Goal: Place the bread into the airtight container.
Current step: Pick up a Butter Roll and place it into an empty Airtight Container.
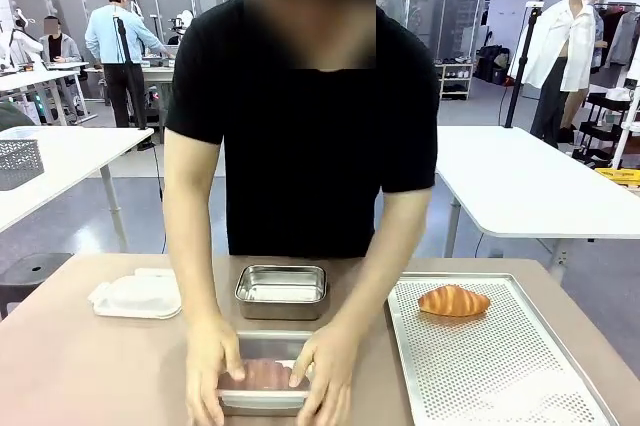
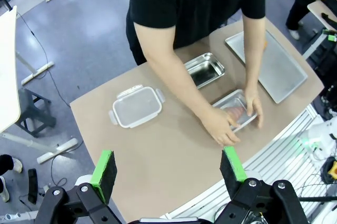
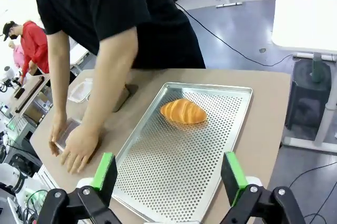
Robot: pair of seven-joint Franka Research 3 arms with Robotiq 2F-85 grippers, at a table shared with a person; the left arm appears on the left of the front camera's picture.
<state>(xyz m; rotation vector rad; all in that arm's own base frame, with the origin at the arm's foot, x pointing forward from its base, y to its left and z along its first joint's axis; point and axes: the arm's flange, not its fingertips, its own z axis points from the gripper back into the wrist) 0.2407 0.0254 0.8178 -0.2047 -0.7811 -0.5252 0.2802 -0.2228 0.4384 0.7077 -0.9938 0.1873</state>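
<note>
Green-padded fingers (image 2: pixel 103 174) of the left gripper (image 2: pixel 167 155) rise from the bottom edge of the left wrist view, spread wide with nothing between them. It hangs high above the brown table (image 1: pixel 60 366). The right gripper (image 3: pixel 167 158) stands the same way in its own view, jaws fully apart and empty, above the near edge of the perforated tray (image 3: pixel 174 166).

At the bottom centre of the front view a steel container (image 1: pixel 262 401) sits on the table, and a pinkish-brown piece of bread (image 1: pixel 265 374) lies inside it. The person in a black T-shirt leans over from the far side and has both hands on it: one hand (image 1: pixel 212 361) against its side at picture left, the other hand (image 1: pixel 325 371) against its side at picture right, fingers curled over the rim.

Just behind it, in the middle of the frame, stands a second steel container (image 1: pixel 281 291), open. A white plastic lid (image 1: pixel 137 296) with side clips lies flat to the left of it, well apart from both containers.

On the tray, which takes up the lower right of the front view, a golden croissant (image 1: pixel 454 300) rests near the far edge – alone, untouched by either hand or gripper.
</note>
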